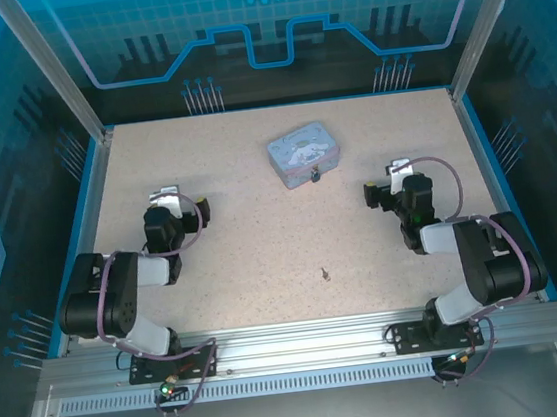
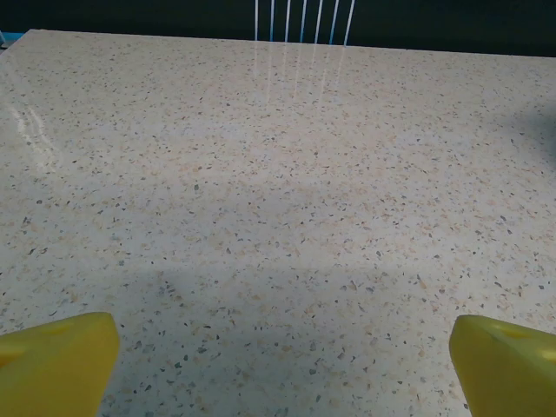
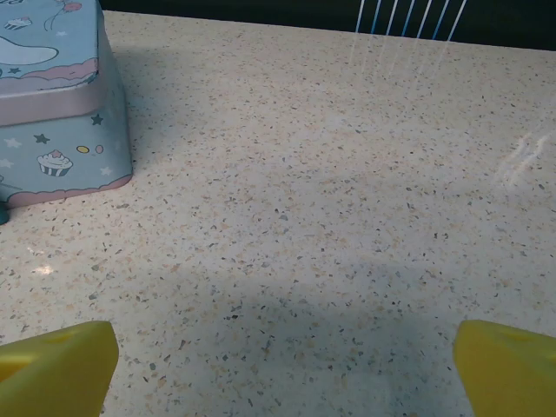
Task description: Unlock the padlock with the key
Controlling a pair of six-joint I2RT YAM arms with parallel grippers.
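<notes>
Left claw [image 2: 280,360] and right claw [image 3: 282,363] are wide apart, holding nothing. I see the key [image 1: 325,274] well apart from the padlock [image 1: 315,174].

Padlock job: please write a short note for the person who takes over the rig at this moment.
Left gripper: open, empty, over bare table.
Right gripper: open, empty, right of the tin.
Padlock sits at the tin's near side; key lies alone on the table, nearer the arms.
Done: nothing, key not picked up.
Left: grasp key, unlock padlock.
</notes>
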